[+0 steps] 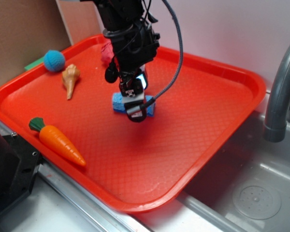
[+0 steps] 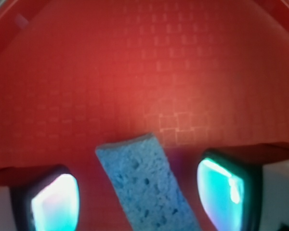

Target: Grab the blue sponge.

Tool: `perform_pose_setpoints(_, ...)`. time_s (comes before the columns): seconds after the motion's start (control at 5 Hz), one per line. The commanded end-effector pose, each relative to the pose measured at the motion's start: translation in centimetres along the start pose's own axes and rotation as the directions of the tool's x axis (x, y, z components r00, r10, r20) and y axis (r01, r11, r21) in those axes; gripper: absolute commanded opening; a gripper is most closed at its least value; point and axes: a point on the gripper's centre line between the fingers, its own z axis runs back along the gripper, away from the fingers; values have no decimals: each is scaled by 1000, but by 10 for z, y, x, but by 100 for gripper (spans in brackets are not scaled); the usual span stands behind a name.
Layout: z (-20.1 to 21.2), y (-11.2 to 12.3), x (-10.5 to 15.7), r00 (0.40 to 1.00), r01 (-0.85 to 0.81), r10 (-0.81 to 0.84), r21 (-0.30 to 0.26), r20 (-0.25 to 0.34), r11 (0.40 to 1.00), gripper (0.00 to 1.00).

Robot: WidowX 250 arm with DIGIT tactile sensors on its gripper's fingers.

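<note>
Since sponge sits skewed: pads could twist it out.
Gripper: wide open, holding nothing yet.

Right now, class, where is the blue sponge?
In the exterior view the blue sponge lies mid-tray, under the gripper, right of the cone-shaped toy. In the wrist view it sits between the open gripper's fingers.

A red tray sits beside a steel sink.
A plain pale wall stands behind; a grey faucet rises at right, brown cardboard at left under soft light.
</note>
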Motion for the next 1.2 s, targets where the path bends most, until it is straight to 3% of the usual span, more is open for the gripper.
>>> perform_pose_setpoints(0.0,-20,-3,-12,995,6,-5,6,-96,1000,100)
perform_pose_setpoints(0.2,-29,-10,-13,991,10,-9,8,-134,1000,83)
perform_pose_setpoints(0.4,-22,-7,-10,993,-4,7,29,-115,1000,0)
perform_pose_setpoints(0.6,23,7,0,991,-69,81,110,-105,992,0)
perform_pose_setpoints(0.8,75,22,1,953,-233,265,207,-145,950,0)
perform_pose_setpoints(1.0,122,20,2,895,-369,423,297,-142,880,0)
